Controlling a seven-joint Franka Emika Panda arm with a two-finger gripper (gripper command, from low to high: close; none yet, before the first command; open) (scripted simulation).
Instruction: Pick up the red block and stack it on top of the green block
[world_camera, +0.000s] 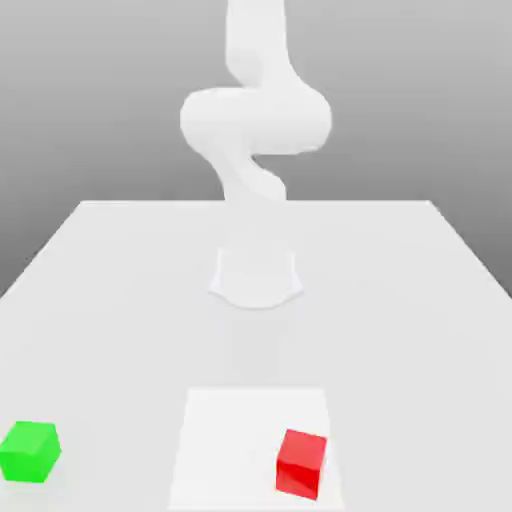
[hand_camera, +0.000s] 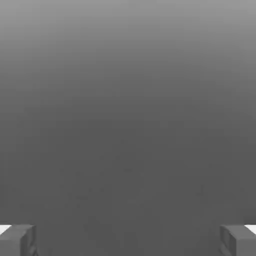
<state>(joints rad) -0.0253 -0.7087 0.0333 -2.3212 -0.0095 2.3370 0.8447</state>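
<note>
The small red cube block (world_camera: 302, 463) sits alone on the pale white surface (world_camera: 420, 300), well apart from the green cube block (world_camera: 30, 451). The hand (hand_camera: 128, 240) is released, fingers (hand_camera: 17, 240) spread wide, ready to descend.

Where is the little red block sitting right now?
In the exterior view the red block sits on the white table, near the front edge toward the exterior view's right, well apart from the green block at the far left.

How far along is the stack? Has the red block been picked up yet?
Nothing is done yet. The red block sits on the table, well apart from the green block. The gripper is open with nothing between its fingers. Reaching, grasping, lifting and stacking all remain.
</note>
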